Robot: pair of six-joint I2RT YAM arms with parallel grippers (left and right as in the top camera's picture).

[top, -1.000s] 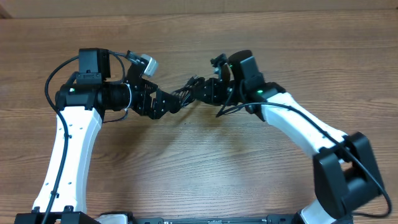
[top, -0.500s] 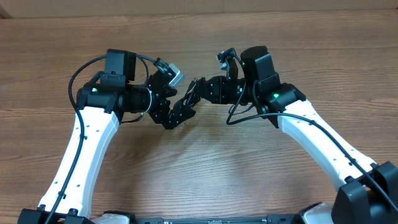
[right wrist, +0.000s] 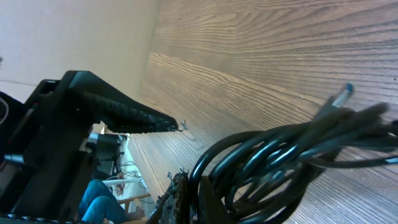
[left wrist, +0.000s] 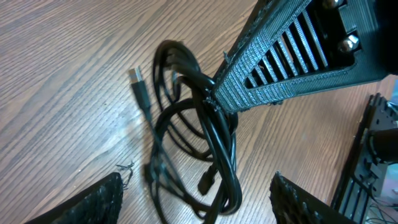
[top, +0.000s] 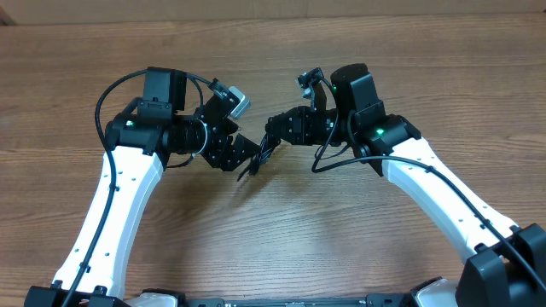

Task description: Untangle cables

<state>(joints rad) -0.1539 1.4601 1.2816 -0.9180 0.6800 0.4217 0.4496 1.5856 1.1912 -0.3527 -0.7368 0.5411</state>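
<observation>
- Where the wood-grain desk [top: 281, 256] meets its near edge, the smooth white left arm [top: 107, 213] and right arm [top: 444, 200] rise and bend inward.
- Around mid-desk, the left gripper [top: 249, 154] stands partly open, its rough, ribbed black fingers [left wrist: 99, 202] spread apart and gripping nothing.
- Just beside it hang the cables [left wrist: 208, 143], thin glossy black cords looped into a loose knot. A flat silver-tipped plug [left wrist: 138, 81] juts out sideways.
- Slightly nearer the far edge, the right gripper [top: 271, 136] is closed on the bundle. Its slatted, wedge-shaped finger [left wrist: 280, 56] pinches the loops at their top.
- A blue-tipped plug [right wrist: 343, 93] pokes out beyond, blurred.
</observation>
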